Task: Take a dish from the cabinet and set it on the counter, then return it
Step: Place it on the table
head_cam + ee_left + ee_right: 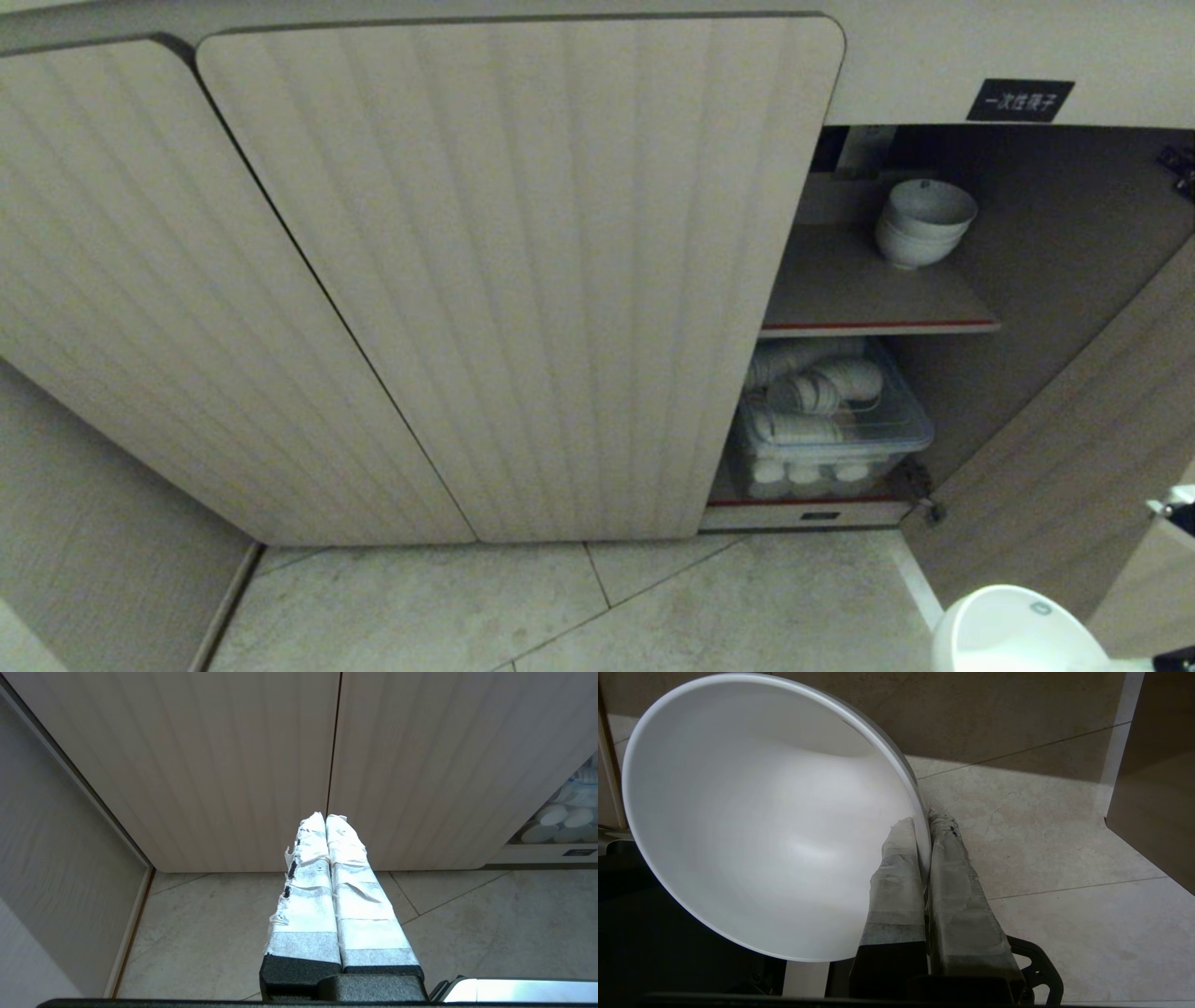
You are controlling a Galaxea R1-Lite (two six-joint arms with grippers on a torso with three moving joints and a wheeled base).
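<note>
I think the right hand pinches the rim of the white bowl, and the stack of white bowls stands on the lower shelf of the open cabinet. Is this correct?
Not quite. The right hand does pinch the rim of the white bowl, as the right wrist view shows. But the stack of white bowls stands on the upper shelf of the cabinet, not the lower; the head view shows it.

From the head camera I look steeply down, from a little way back, at the cabinet (523,280), its right bay open, with tiled floor (560,607) below. My left wrist camera sits low, facing the cabinet's (280,765) closed doors along its taped fingers (308,882), sharing those doors and a tub of bowls (822,439) with the head view. My right wrist camera sits very close behind a white bowl (761,812), facing the floor beside the cabinet's open door (1157,765).
</note>
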